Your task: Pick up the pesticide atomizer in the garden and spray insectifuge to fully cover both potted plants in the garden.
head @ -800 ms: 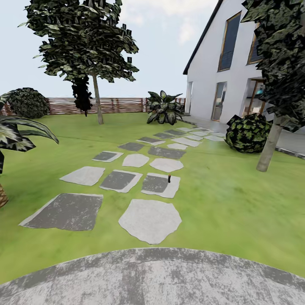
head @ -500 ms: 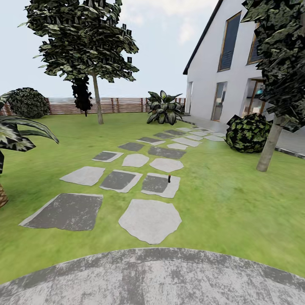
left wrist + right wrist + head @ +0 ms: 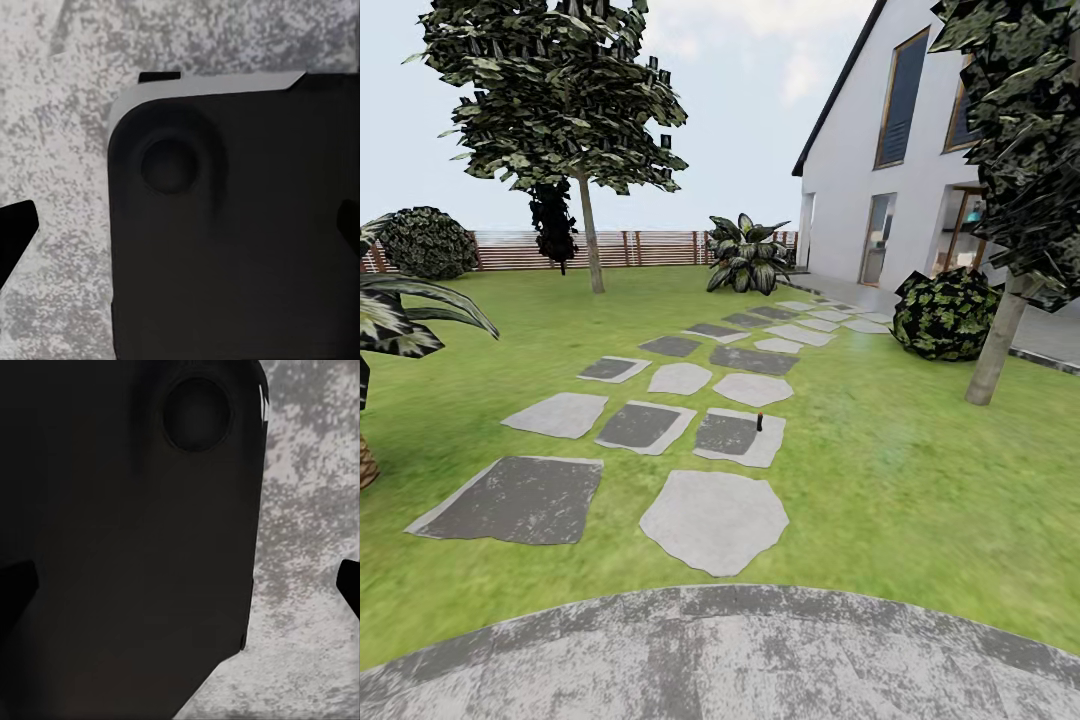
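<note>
Atomizer [image 3: 759, 421] upright on a stepping stone [image 3: 741, 438], position unchanged vs. prior frames; approach not begun. Both grippers' finger state: open.

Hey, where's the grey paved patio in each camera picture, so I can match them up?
Head view: the patio spans the foreground, before the lawn.
Left wrist view: the patio lies beside the dark robot body.
Right wrist view: the patio lies beside that body.
Shared landmark: its mottled grey texture.

Bright, even daylight over lawn [image 3: 920, 480]; no cast shadows; wide-angle stretch at edges; coarse rendered textures (wrist views dark, blurred)
</note>
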